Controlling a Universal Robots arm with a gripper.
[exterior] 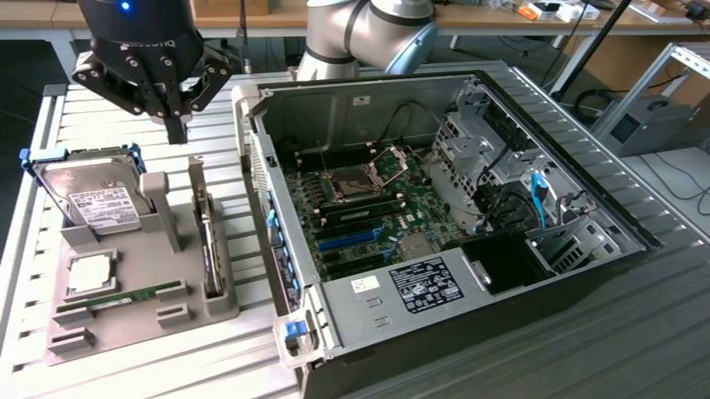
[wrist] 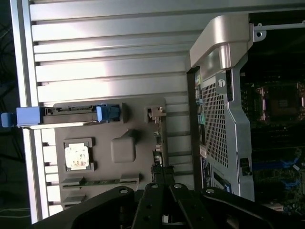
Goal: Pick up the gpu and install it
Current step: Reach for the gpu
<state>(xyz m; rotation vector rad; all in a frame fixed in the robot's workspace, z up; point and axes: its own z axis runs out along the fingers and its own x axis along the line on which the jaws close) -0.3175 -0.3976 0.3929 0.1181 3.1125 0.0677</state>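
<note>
We note first what is cut off: the gripper (exterior: 175, 131) loses its upper body to the frame edge in the exterior view, and in the wrist view (wrist: 161, 174) we see dark linkages and the fingertips. The fingertips are pressed together with nothing between them: clenched, empty. It hangs over the end of the grey tray (exterior: 216, 314) farther from the exterior camera, near one end of the gpu (exterior: 201, 224) and apart from it. The gpu stands on its long edge in a slot along the tray's side nearest the PC case (exterior: 367, 104). Seen edge-on (wrist: 158, 143), it shows us no fan or board face, just a thin dark strip. Other tray contents: a hard drive (exterior: 98, 204) with a blue carrier, leaning tilted at the exterior view's left; a processor (exterior: 89, 274) flat in a square pocket; a narrow green memory stick (exterior: 122, 297) in a groove beside it. The case lies open on the slatted table (exterior: 166, 370), with motherboard (exterior: 383, 220), CPU socket (exterior: 355, 183) and a blue cable (exterior: 540, 195) exposed; its near corner is cut off. Writing: the lettering on the gripper body is upright but partly cut, so we cannot read it whole. The hard drive's white label and the black power-supply label (exterior: 427, 284) carry print too small to read.
</note>
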